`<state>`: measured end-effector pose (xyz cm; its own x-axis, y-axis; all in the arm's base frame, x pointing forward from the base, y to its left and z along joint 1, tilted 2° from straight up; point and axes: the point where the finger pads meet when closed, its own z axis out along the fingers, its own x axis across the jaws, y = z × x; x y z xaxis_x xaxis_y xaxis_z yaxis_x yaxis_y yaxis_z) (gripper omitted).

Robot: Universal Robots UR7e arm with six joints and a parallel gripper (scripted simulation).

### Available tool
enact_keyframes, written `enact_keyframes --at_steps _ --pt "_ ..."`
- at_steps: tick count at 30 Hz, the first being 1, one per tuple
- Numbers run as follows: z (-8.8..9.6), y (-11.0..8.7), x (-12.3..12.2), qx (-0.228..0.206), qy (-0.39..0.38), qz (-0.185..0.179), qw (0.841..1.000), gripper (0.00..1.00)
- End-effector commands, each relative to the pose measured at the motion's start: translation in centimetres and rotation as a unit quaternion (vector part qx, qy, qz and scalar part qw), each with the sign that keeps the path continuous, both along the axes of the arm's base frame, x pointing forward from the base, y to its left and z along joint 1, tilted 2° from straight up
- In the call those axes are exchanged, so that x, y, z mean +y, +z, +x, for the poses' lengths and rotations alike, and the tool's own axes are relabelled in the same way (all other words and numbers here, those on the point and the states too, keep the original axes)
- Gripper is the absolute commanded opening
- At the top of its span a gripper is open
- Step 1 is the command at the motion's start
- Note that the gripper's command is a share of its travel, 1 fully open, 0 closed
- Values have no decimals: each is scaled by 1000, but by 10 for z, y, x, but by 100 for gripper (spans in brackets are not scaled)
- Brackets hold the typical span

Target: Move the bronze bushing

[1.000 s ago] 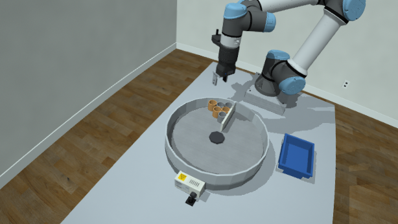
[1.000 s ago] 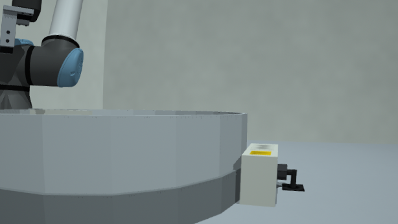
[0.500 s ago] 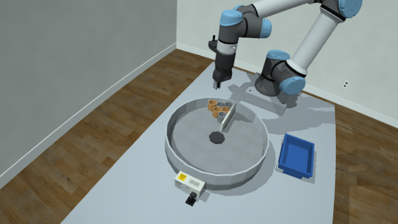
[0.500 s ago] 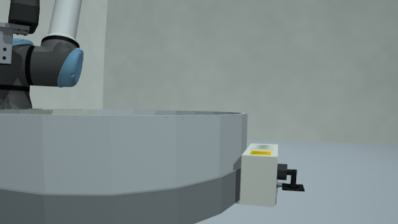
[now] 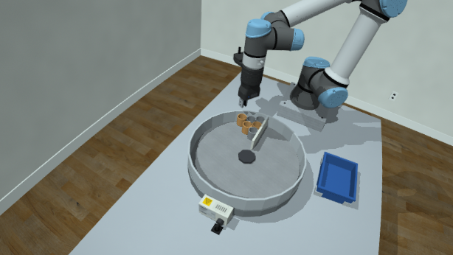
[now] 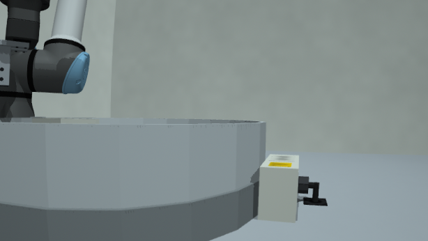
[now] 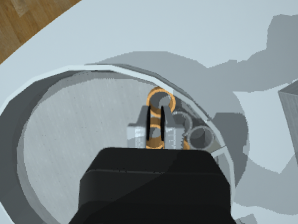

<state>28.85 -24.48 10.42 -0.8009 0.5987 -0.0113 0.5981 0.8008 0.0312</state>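
Note:
Several short bushings stand clustered at the far edge of the round turntable (image 5: pixel 236 199) (image 6: pixel 139 164) (image 7: pixel 67 136), against a white divider (image 5: pixel 260 134). Three are bronze, among them the leftmost bronze bushing (image 5: pixel 241 118) (image 7: pixel 161 99) and another one (image 5: pixel 247 126). The rest are grey, such as one grey bushing (image 5: pixel 254 132) (image 7: pixel 200 137). My gripper (image 5: pixel 241 105) (image 7: pixel 155 116) hangs a little above the cluster, over its bronze left side. Its fingers stand close together with nothing between them. The blue crate (image 5: pixel 337 177) sits empty to the right of the turntable.
A dark hub (image 5: pixel 246 156) marks the turntable's centre. A white control box (image 5: pixel 215 211) (image 6: pixel 279 188) stands at its near rim. The robot base (image 5: pixel 313 92) is behind the turntable. The high rim hides the bushings in the exterior view.

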Motion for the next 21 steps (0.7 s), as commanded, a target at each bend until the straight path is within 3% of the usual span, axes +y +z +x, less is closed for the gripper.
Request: enact_keyframes --at_steps 1,9,10,21 --pt "4 -9 -4 0 0 -1 1000 34" --pt "4 -9 -4 0 0 -1 1000 34" --pt "3 -8 -4 0 0 -1 1000 48" --pt "3 -8 -4 0 0 -1 1000 48"
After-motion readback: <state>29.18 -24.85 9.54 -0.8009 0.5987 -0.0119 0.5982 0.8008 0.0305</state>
